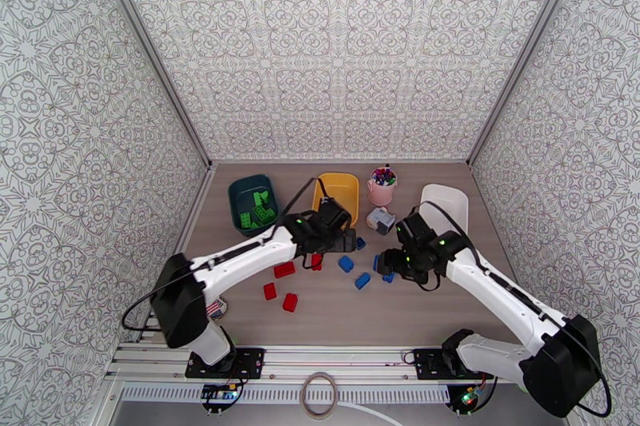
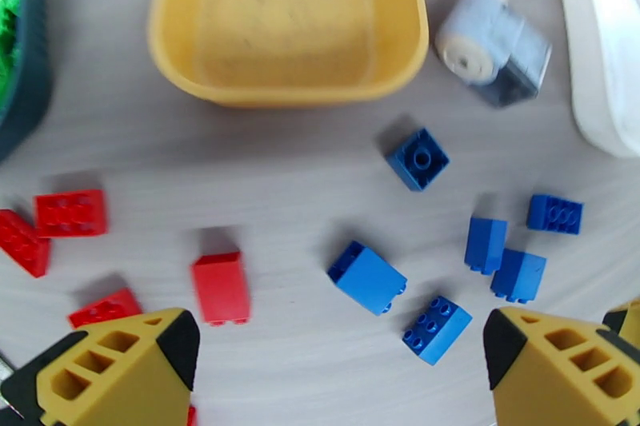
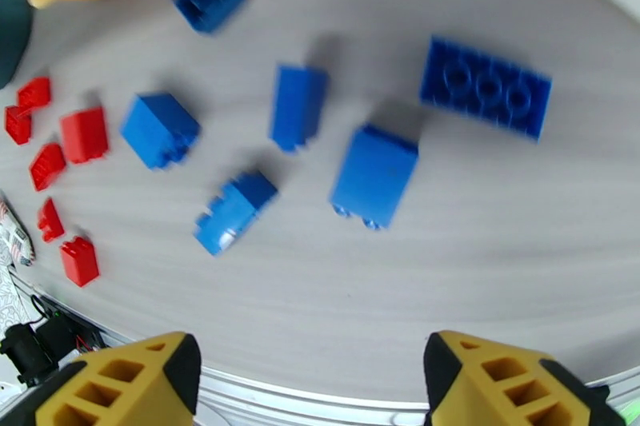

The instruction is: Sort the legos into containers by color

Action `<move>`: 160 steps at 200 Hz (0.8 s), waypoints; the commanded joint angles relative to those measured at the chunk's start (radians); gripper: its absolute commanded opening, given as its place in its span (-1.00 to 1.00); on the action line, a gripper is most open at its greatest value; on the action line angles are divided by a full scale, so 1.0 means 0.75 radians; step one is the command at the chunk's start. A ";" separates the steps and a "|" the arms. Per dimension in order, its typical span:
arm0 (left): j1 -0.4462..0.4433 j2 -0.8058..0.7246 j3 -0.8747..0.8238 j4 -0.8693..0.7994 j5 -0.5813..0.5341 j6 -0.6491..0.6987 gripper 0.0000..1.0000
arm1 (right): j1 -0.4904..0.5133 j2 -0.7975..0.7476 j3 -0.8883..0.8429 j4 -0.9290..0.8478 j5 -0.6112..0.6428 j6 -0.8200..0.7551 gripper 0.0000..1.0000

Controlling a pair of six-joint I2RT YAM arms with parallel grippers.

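At the bottom edge of the left wrist view the left gripper [image 2: 336, 364] stands with its yellow fingers wide apart and nothing between them. The right gripper [image 3: 308, 376], low in its own view, is likewise parted and empty. Just above the left gripper's left-hand finger lies a red brick [image 2: 221, 288] on its side, its long axis running almost straight up the frame. It sits left of the gap's centre, so I judge that a reach for it would need a shift to the left. The right gripper has a blue brick [image 3: 374, 176] just above its gap and slightly right of centre, its long axis tilted a little off upright. In the top view the left arm is nearer the reds at lower centre, the right arm nearer the blues at centre right. The table [image 1: 336, 316] is flat, pale wood-grain, and the loose bricks mostly lie apart, leaving room for fingers. Farther up the frame stand the teal tub [image 1: 237, 194], holding green bricks [image 1: 258, 210], the yellow tub [image 1: 340, 189], bare inside, and the white tub [image 1: 446, 202], which looks bare, though the view is too small to be sure.
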 commanded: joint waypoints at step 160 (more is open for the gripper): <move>0.088 -0.109 -0.158 0.058 0.104 -0.082 0.97 | -0.033 0.442 0.168 0.081 0.139 0.017 0.18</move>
